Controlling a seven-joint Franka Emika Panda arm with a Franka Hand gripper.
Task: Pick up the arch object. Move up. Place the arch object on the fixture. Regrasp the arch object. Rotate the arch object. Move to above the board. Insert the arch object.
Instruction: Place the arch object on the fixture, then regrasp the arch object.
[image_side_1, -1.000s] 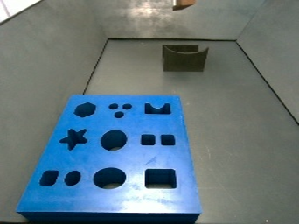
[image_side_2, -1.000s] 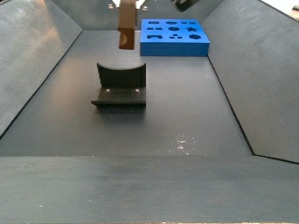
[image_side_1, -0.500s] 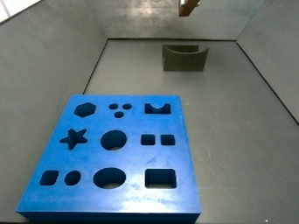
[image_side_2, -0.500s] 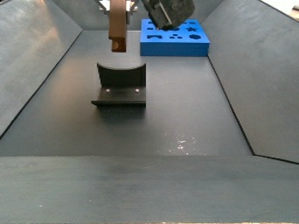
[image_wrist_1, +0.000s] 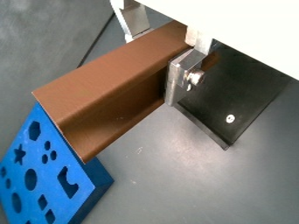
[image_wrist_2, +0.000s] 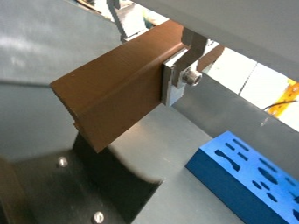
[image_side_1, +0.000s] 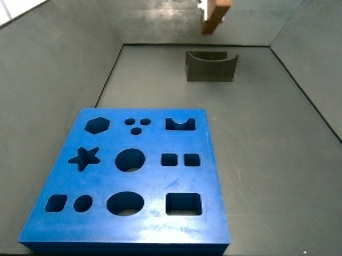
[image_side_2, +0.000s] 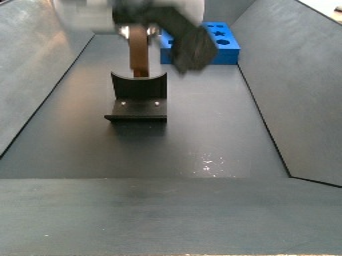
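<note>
My tool (image_wrist_1: 187, 63) is clamped on the arch object (image_wrist_1: 111, 92), its silver fingers (image_wrist_1: 184, 77) pressed against the block's flat sides in both wrist views. The orange-brown block (image_wrist_2: 117, 91) hangs clear of the floor, long axis running away from the fingers.

In a side view the arch object (image_side_2: 140, 52) stands upright in my grasp, directly above the fixture (image_side_2: 136, 98), its lower end close to the scoop; I cannot tell whether they touch. My tool (image_side_2: 158, 25) appears there as a blurred dark mass at the top of the enclosure. In a side view from the far end, only the block's lower part (image_side_1: 214, 14) shows at the frame's upper edge, above the fixture (image_side_1: 210, 66).

The floor (image_side_2: 174, 170) is plain dark grey, matte, with a faint glare spot near its middle. Sloped grey walls (image_side_2: 40, 80) close it in on both sides. The board (image_side_1: 134, 176) lies flat on the floor, well apart from the fixture, its shaped cutouts unfilled. In a wrist view the board (image_wrist_1: 47, 166) sits below the held block.
</note>
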